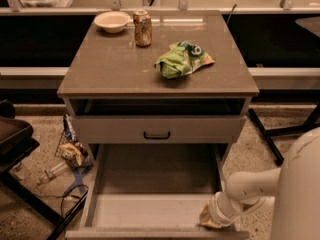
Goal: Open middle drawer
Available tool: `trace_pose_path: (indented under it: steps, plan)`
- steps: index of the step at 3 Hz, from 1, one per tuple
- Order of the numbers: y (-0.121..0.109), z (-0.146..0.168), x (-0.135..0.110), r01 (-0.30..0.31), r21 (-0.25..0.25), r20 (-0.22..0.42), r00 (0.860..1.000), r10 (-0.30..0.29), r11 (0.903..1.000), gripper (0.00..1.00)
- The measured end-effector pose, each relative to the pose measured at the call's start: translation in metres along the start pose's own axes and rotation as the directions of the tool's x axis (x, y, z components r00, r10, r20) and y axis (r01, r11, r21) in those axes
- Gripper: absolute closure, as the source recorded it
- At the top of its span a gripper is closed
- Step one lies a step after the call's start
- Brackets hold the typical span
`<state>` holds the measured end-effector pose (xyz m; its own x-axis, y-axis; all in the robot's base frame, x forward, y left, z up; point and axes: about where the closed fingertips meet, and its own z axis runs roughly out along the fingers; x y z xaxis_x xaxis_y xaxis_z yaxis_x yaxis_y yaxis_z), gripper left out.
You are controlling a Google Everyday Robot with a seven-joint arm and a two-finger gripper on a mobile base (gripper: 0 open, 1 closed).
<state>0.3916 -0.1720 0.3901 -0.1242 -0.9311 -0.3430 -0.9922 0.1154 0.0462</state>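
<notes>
The middle drawer [150, 211] is a wide, shallow grey-beige drawer. It stands pulled far out of the cabinet, with its long pale tray bare. Its low front [150, 233] lies at the bottom edge of the view, and its handle is out of view. Above it, the taller-fronted drawer [115, 130] with a dark bar handle [156, 134] stands slightly out. My gripper [208, 218], on the white arm [250, 186] coming from the right, is at the right end of the middle drawer's front, by the rim.
On the cabinet top [110, 64] stand a white bowl [112, 21], a soda can [142, 28] and a green snack bag [182, 59]. Litter [72, 153] and cables [70, 206] lie on the floor at left beside a dark stand [15, 139]. A dark leg [265, 134] slants at right.
</notes>
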Motion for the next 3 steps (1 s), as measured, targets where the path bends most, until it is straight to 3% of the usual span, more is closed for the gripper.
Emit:
trace_pose_path:
  steps: [1,2,3]
  plan:
    - [-0.0002,-0.0043,-0.0015,0.000,0.000,0.000,1.000,0.000,1.0000,0.62]
    - [0.0008,-0.0034,-0.0017,0.000,-0.003,0.000,1.000,0.000,1.0000,0.31]
    - [0.0013,-0.0028,-0.0019,0.001,-0.005,0.000,1.000,-0.001,1.0000,0.08]
